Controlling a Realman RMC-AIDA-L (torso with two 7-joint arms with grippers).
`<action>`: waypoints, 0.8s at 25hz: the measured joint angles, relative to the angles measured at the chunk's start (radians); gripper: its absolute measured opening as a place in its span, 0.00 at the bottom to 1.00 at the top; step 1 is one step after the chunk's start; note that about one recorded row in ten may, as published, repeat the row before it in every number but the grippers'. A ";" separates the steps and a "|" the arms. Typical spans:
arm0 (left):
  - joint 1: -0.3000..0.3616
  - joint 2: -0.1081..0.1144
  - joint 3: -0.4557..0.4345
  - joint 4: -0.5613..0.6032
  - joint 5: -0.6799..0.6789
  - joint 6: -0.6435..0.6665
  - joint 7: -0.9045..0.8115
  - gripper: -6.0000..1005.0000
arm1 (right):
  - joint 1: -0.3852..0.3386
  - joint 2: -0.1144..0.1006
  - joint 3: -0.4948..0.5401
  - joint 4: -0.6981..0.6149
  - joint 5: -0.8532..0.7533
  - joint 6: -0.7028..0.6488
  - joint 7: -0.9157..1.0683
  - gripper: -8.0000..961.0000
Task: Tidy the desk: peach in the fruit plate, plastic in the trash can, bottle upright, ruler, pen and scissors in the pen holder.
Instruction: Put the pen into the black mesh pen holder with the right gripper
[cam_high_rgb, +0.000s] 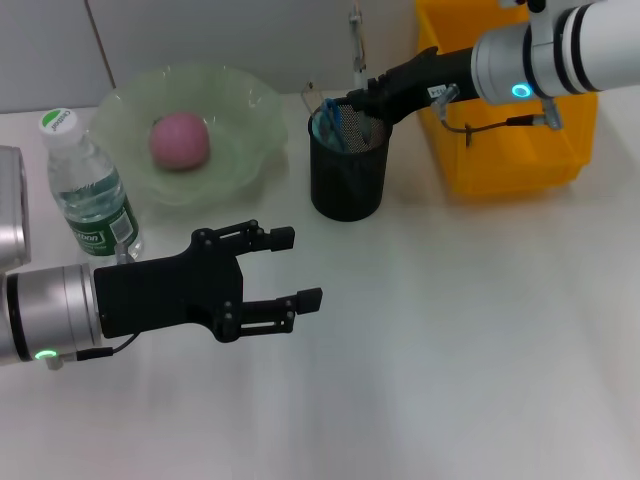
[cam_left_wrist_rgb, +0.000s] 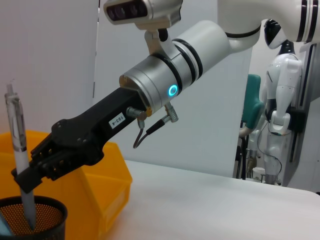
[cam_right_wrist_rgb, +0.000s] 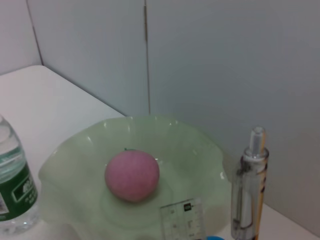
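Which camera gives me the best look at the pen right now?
Left wrist view: the pen shows nearly full length, upright, its tip in the holder, right gripper on it. Right wrist view shows only its top; head view shows most of it.

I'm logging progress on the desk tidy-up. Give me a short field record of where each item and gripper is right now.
peach: in the green fruit plate
water bottle: upright, left of the plate
pen: standing in the black mesh pen holder, gripped
ruler: clear, in the holder
right gripper: over the holder, shut on the pen
left gripper: open, over bare table
yellow bin: right of the holder
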 joint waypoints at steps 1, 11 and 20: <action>0.000 0.000 0.000 0.000 -0.001 0.000 -0.001 0.80 | 0.002 0.000 -0.004 0.012 0.000 0.022 -0.001 0.29; 0.000 -0.003 0.000 0.000 -0.004 -0.003 -0.004 0.80 | 0.011 0.001 -0.072 0.040 0.026 0.090 0.000 0.30; 0.000 -0.003 -0.005 0.000 -0.005 -0.005 -0.016 0.80 | 0.005 0.001 -0.079 0.040 0.027 0.100 0.006 0.31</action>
